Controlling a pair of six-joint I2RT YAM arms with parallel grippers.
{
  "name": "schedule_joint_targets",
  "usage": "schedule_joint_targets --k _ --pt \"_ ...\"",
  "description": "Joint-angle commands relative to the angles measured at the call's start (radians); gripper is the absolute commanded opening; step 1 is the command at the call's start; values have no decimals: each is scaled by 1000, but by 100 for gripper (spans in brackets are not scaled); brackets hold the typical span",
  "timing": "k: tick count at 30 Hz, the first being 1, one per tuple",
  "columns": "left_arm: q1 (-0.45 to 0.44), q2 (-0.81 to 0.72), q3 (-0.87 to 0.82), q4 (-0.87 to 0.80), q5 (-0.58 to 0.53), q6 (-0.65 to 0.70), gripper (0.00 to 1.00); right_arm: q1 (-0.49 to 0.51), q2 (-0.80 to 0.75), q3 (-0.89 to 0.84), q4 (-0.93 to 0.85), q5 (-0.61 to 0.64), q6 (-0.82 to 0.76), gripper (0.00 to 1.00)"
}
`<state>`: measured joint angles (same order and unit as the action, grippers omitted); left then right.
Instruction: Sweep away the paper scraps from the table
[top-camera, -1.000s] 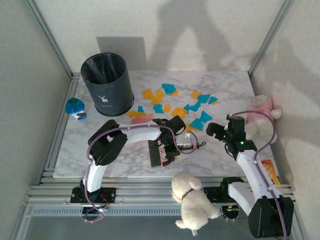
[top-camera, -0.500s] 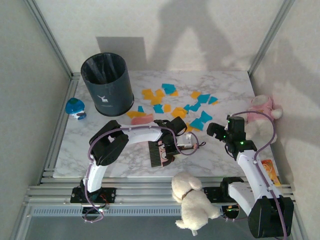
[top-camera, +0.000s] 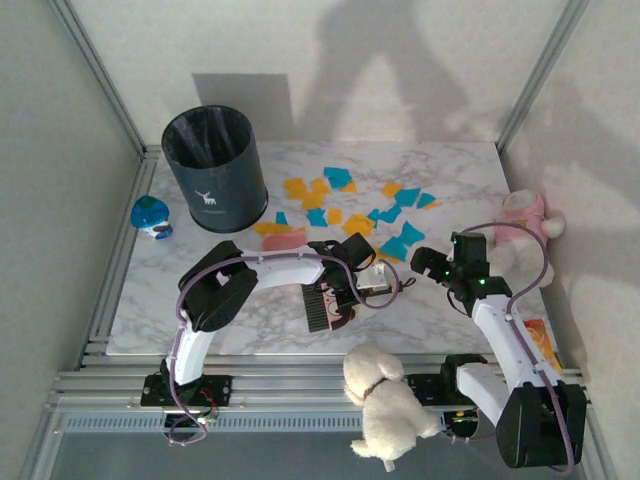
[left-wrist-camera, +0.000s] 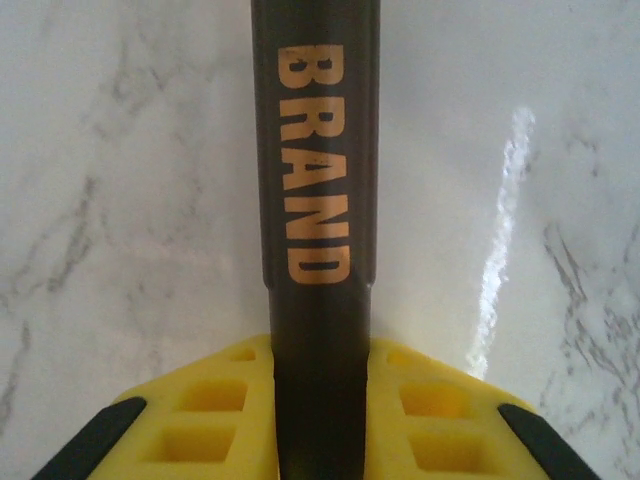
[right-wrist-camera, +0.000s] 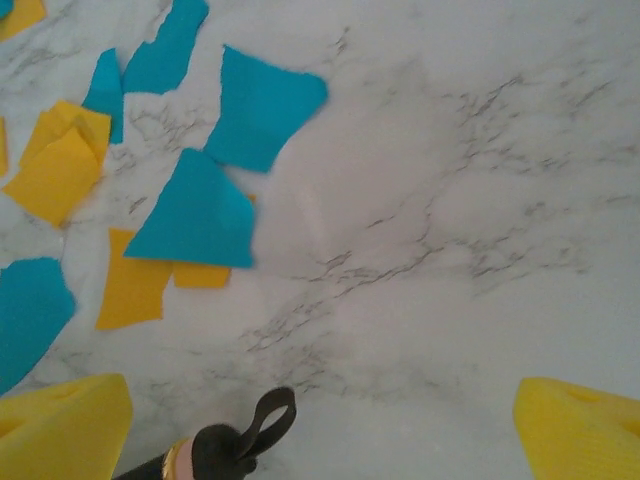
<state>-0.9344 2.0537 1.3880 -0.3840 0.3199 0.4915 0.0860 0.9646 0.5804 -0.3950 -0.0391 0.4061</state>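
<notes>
Orange-yellow and teal paper scraps (top-camera: 345, 205) lie scattered over the far middle of the marble table (top-camera: 200, 300). Several of these scraps (right-wrist-camera: 200, 215) lie ahead and to the left in the right wrist view. My left gripper (top-camera: 345, 280) is shut on a dark brush handle (left-wrist-camera: 318, 200) marked BRAND, and the yellow fingers (left-wrist-camera: 215, 410) press it from both sides. The brush head (top-camera: 318, 308) rests on the table near the front. My right gripper (top-camera: 432, 262) is open just right of the handle's loop end (right-wrist-camera: 245, 435), with nothing between its fingers (right-wrist-camera: 60, 430).
A dark bin (top-camera: 213, 165) stands at the back left, with a pink dustpan (top-camera: 285, 240) in front of it. A blue-green round toy (top-camera: 151, 217) sits at the table's left edge. A white plush dog (top-camera: 385, 400) lies at the front edge, a pink plush (top-camera: 525, 225) at the right.
My left gripper's jaws have closed onto the brush handle. The right gripper has hardly moved, staying open.
</notes>
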Motion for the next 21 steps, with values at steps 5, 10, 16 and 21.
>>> schedule_joint_targets --k 5,10,16,21 --pt "18 -119 -44 170 -59 -88 6 6 38 79 -8 -170 37 97" --pt "28 -166 -67 213 -78 -106 5 6 78 98 31 -313 49 88" --pt "36 -194 -70 235 -93 -130 5 6 124 113 101 -472 77 78" --pt "39 -207 -70 253 -95 -144 5 6 147 107 155 -557 87 75"
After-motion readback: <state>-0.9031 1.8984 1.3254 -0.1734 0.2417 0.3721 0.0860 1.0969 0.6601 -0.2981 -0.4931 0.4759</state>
